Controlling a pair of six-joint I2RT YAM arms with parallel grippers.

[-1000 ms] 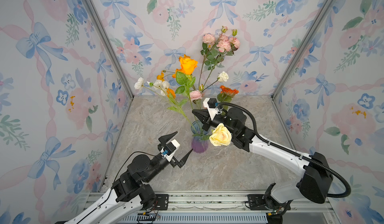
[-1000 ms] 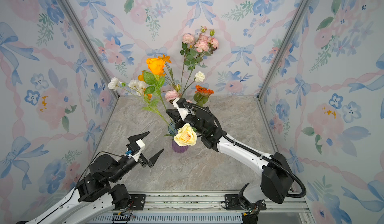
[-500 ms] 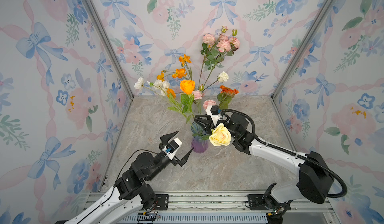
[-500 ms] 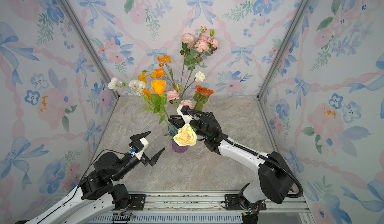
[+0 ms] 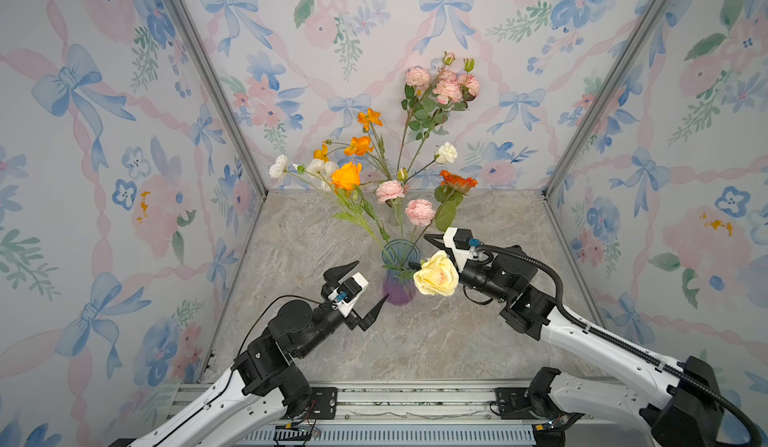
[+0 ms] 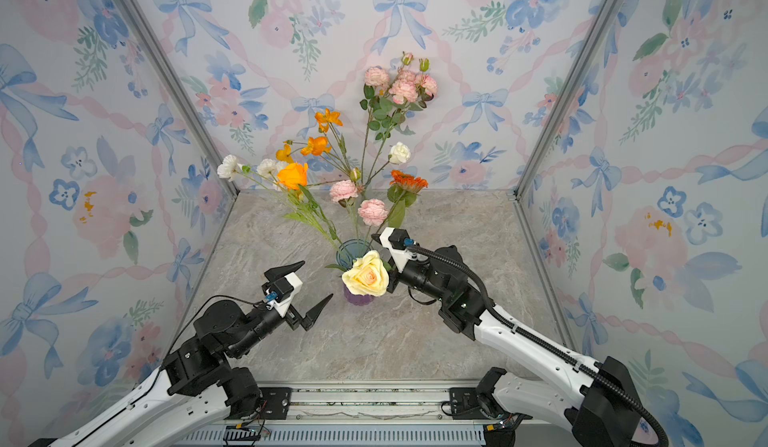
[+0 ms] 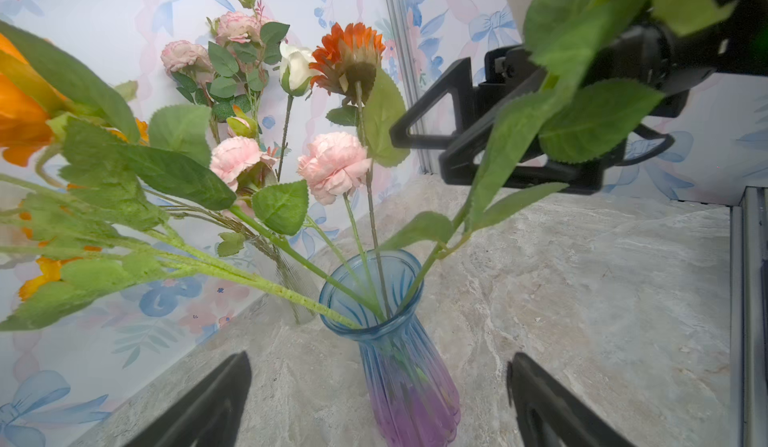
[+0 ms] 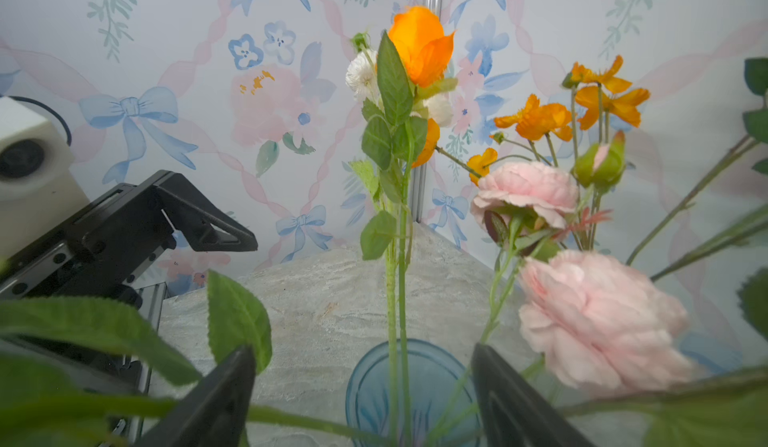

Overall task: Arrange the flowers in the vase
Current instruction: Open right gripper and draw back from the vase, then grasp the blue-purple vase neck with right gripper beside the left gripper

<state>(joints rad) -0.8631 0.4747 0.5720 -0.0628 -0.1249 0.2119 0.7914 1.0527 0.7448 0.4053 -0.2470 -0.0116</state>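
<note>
Fingers (image 8: 224, 399) on your right gripper (image 5: 419, 251) are spread wide and pinch nothing. They sit at the mouth of the vase (image 5: 397, 289). In the right wrist view there is one on each side of it, with green stems standing between them.

Your left gripper (image 5: 372, 279) is spread wide too and holds nothing. It is held well above the table, just beside the vase, on the side away from your right gripper. In the left wrist view the vase sits a little ahead, between its fingers (image 7: 208, 407), and they do not touch it.

The flowers (image 7: 332, 166) are in the vase. A cream rose (image 5: 436, 274) leans out over the rim, right up against your right gripper. An orange rose (image 5: 347, 175) leans far out the other way. A pink bloom (image 5: 419, 211) and a red-orange daisy (image 5: 459, 181) stand up above the mouth.

Just behind the vase is a clear glass vase (image 7: 297, 291) with more stems in it. Tall pink ones (image 5: 446, 87) and small orange ones (image 5: 359, 146) rise above it. Both vases stand on the grey stone table (image 5: 457, 341).
</note>
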